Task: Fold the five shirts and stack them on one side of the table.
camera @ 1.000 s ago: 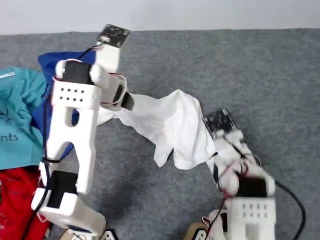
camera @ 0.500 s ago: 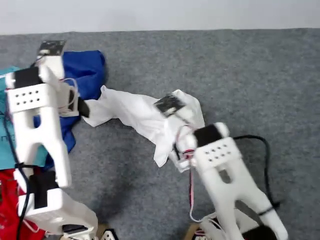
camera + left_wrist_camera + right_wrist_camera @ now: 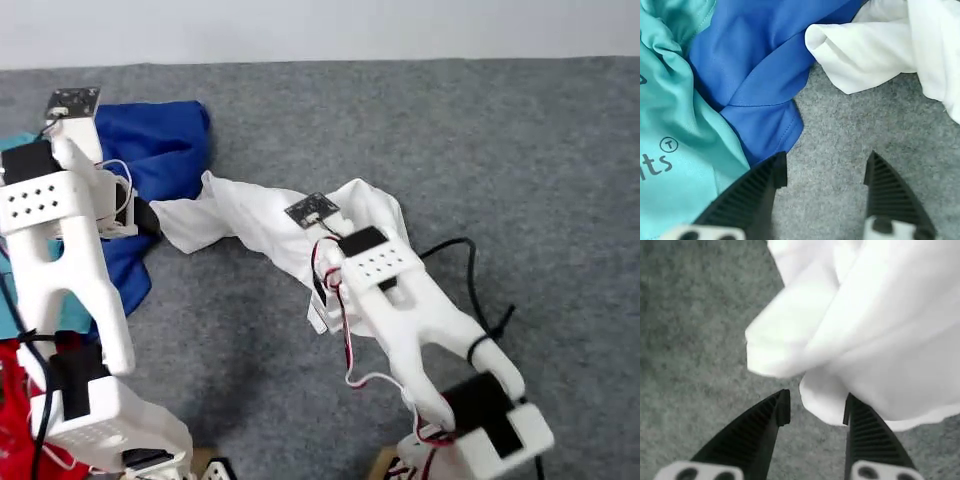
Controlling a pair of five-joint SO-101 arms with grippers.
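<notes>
grey table has no folded shirt yet. white shirt lies crumpled in the middle. blue shirt, teal shirt and red shirt sit heaped at one side. left gripper and right gripper are both open, holding nothing.

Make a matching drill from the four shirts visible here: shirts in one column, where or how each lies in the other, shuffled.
Shirts:
1. white shirt
2. blue shirt
3. teal shirt
4. red shirt

Place or state:
A. at the table edge beside the base of the left arm
B. carries printed lettering
C. crumpled mid-table, its edge between the open fingers of the right gripper
D. lies between the teal and white shirts

Pairs: 1-C, 2-D, 3-B, 4-A
</notes>
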